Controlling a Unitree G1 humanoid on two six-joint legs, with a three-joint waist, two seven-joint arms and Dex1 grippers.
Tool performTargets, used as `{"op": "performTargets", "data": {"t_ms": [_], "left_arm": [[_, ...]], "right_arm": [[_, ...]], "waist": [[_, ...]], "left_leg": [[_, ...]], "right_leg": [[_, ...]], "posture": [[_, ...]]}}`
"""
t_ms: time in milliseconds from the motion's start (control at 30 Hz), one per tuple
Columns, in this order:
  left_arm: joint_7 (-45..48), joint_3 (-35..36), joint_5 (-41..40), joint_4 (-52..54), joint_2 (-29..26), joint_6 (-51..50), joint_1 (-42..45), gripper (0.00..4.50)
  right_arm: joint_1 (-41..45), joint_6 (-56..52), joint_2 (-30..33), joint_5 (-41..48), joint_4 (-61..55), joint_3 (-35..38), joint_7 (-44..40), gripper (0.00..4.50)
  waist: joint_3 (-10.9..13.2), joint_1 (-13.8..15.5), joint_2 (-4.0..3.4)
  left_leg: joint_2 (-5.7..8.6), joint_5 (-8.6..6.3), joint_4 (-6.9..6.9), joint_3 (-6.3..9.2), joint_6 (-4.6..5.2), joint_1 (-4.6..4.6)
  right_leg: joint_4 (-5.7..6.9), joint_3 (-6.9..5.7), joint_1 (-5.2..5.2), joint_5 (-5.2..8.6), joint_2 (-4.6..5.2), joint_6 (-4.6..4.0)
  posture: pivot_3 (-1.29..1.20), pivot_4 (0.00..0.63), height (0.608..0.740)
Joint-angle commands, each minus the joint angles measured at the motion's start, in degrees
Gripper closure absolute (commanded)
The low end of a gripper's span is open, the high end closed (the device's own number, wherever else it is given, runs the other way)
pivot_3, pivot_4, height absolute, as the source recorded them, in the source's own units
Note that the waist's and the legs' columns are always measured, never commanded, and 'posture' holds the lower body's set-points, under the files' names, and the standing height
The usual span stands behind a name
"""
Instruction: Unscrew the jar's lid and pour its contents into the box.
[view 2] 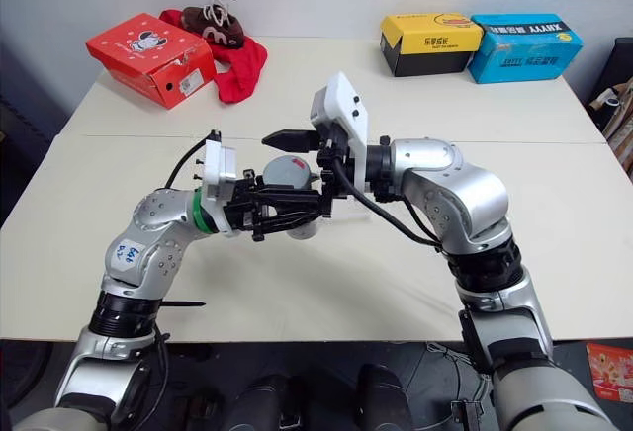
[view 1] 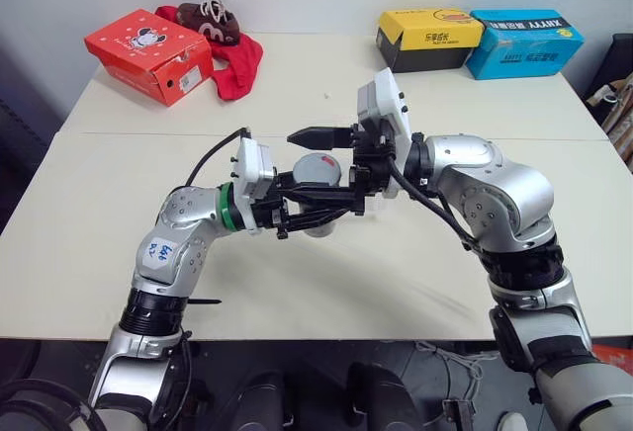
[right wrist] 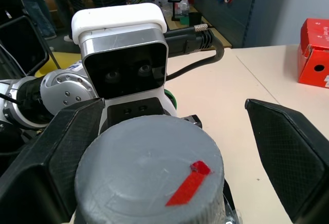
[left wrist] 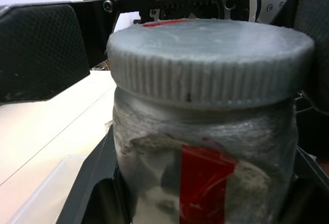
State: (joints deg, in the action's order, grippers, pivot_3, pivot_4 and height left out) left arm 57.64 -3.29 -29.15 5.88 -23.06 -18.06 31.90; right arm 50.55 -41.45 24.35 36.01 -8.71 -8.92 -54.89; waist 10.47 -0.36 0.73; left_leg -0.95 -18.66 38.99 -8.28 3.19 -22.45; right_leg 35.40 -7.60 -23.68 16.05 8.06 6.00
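Left gripper clamps the small clear red-labelled jar above the table. Right gripper stands spread wide around its round grey ribbed lid.

Silver arms, black claws

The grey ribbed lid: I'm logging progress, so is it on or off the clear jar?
On. The grey ribbed lid sits flush atop the clear red-labelled jar.
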Motion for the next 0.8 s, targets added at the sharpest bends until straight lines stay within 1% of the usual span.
{"op": "performTargets", "data": {"t_ms": [33,233,433,600,800], "left_arm": [[1.51,0.60,-1.10,2.57,0.21,2.46,-0.52,2.10],[1.61,0.96,-1.08,2.29,0.51,3.39,-0.48,2.10],[1.62,1.16,-0.98,2.28,0.61,3.46,-0.52,2.10],[1.76,1.48,-1.00,2.07,0.23,3.42,-0.72,2.10],[1.73,1.88,-0.61,1.74,-0.02,3.15,-0.59,2.10]], "right_arm": [[1.22,1.47,2.89,-0.35,2.20,4.85,-0.44,0.02],[1.21,2.99,6.19,-0.12,5.50,5.85,-4.76,0.02],[0.52,3.77,7.43,0.33,6.81,6.23,-7.36,0.02],[-0.77,3.18,8.01,2.64,5.22,7.30,-9.71,0.02],[-1.43,-0.10,9.64,6.83,1.85,9.38,-12.02,0.02]], "waist": [[0.00,0.00,0.00],[0.00,0.08,0.00],[0.00,0.02,0.00],[0.00,0.08,0.00],[0.00,0.15,0.00]], "left_leg": [[0.00,0.00,0.00,0.00,0.00,0.00],[0.01,-0.01,0.00,0.00,0.02,0.00],[0.01,-0.01,0.00,0.00,0.02,0.00],[0.01,-0.01,0.00,0.00,0.02,0.00],[0.03,-0.02,0.00,0.02,0.04,-0.01]], "right_leg": [[0.00,0.00,0.00,0.00,0.00,0.00],[-0.02,-0.02,0.01,0.00,0.10,0.00],[-0.02,-0.03,0.00,0.00,0.15,0.00],[-0.03,-0.04,0.01,0.00,0.17,0.00],[-0.07,-0.02,0.03,0.00,0.23,0.00]], "posture": [[0.00,0.150,0.740],[0.00,0.150,0.740],[0.00,0.150,0.740],[0.00,0.150,0.740],[0.00,0.150,0.740]]}}
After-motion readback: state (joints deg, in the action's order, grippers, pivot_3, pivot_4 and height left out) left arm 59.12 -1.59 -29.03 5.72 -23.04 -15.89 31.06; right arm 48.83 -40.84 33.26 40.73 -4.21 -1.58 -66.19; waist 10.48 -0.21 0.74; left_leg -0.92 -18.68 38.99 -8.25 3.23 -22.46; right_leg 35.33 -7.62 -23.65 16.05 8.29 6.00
